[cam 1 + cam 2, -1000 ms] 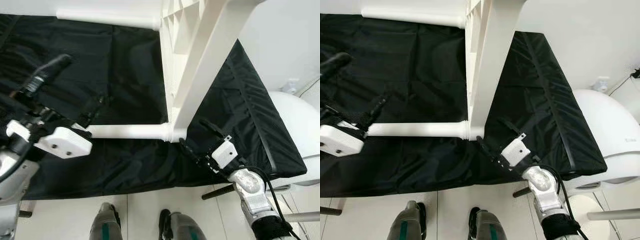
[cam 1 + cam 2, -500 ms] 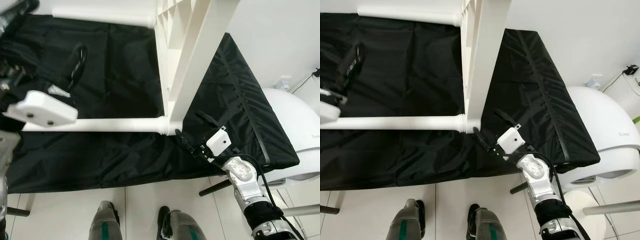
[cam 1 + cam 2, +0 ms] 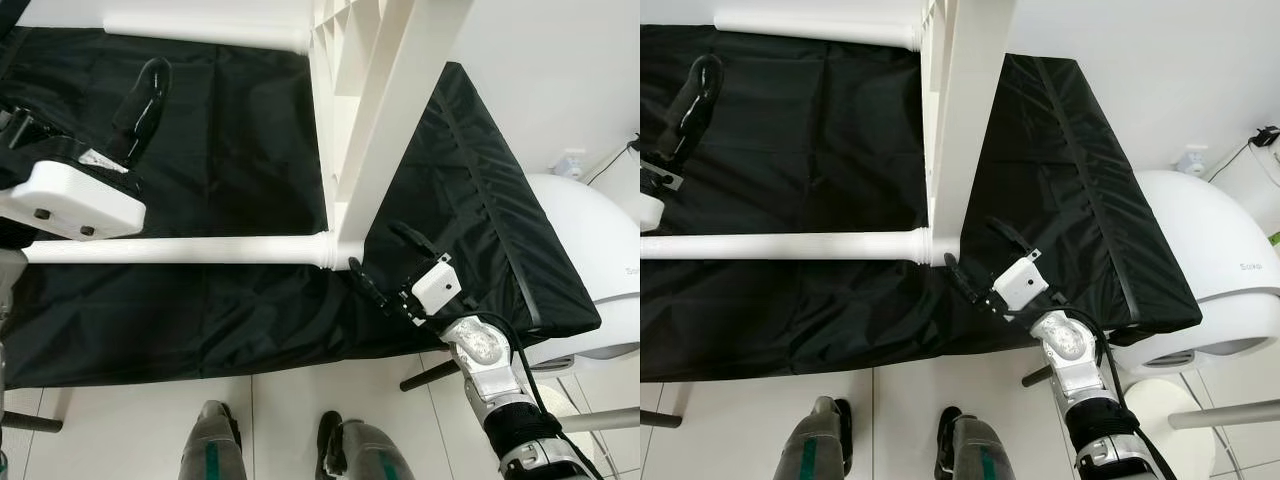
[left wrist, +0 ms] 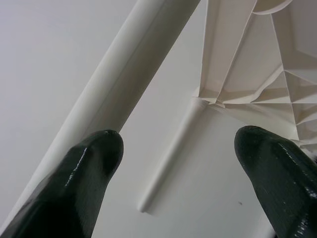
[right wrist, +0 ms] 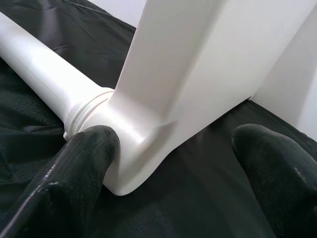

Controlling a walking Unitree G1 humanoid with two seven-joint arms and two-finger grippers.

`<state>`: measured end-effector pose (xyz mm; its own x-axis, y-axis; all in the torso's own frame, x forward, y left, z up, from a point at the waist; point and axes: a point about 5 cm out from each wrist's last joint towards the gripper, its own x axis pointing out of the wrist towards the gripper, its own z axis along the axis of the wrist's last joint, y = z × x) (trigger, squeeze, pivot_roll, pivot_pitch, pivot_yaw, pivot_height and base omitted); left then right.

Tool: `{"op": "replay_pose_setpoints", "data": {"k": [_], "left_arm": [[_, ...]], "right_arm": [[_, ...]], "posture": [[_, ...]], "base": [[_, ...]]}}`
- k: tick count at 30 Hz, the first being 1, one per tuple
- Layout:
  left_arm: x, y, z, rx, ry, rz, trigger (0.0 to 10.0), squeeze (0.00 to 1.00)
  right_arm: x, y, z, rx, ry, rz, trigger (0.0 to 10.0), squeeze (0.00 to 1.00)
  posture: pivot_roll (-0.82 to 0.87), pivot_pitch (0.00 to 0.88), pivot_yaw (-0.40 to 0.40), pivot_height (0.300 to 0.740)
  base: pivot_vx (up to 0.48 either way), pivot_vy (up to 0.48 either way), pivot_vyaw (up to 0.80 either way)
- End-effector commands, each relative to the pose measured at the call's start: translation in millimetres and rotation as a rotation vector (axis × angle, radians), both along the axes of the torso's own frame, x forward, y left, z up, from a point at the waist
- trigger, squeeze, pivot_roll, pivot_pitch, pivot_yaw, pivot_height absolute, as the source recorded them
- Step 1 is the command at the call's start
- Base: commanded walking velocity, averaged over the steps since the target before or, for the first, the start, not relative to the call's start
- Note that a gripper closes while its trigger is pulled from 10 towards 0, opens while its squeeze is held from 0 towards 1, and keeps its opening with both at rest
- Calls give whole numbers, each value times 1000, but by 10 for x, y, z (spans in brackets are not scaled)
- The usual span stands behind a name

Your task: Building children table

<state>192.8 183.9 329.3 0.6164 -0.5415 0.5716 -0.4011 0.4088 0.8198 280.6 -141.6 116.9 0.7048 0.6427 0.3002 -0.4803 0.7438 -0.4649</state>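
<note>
Two tools listed for you. Left tool (image 3: 140,95): raised off the long white round plastic leg (image 3: 180,250) it sat beside a second ago, fingers spread, grasping nothing. Right tool (image 3: 385,268): unmoved, fingers apart, straddling the corner where that leg plugs into the white ribbed plastic tabletop (image 3: 375,110) (stood on edge on the black fabric-covered desk (image 3: 230,310)). Meaning, by my judgement: leg seated, left arm freed for the next part. Writing: faint grey lettering on the white domed appliance (image 3: 1215,275), unreadable.
</note>
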Motion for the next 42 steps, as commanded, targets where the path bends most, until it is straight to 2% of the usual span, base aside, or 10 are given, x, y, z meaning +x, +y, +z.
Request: {"op": "replay_pose_setpoints", "data": {"k": [1,5,10,12,14,20,33,39,42], "left_arm": [[-62,-26,6,62,-51,15,10000,0],[-126,-7,0,117,-148,74,10000,0],[-184,40,23,131,-235,125,10000,0],[-208,117,125,112,-307,176,10000,0],[-208,117,125,112,-307,176,10000,0],[-249,168,282,107,-420,211,10000,0],[-296,163,456,108,-537,221,10000,0],[-244,167,522,113,-561,221,10000,0],[-152,198,549,92,-545,251,10000,0]], "right_arm": [[13,-11,-53,-9,27,-16,10000,0],[22,-14,-57,-13,28,-14,10000,0],[21,-22,-70,-17,31,-12,10000,0],[15,-12,-81,-18,31,-7,10000,0],[15,-12,-81,-18,31,-7,10000,0],[12,2,-99,-17,34,-5,10000,0],[-5,42,-141,-10,43,-8,10000,0],[-2,74,-141,-3,42,-7,10000,0],[-8,91,-144,4,40,-13,10000,0]], "posture": [[233,177,-86,740],[234,181,-89,740],[238,186,-92,740],[238,190,-91,740],[238,190,-91,740],[235,192,-86,740],[231,191,-84,740],[229,188,-77,740],[216,181,-59,740]], "base": [[0,0,0],[0,0,0],[0,0,0],[0,0,0],[0,0,0],[0,0,0],[0,0,0],[0,0,0],[0,0,0]]}}
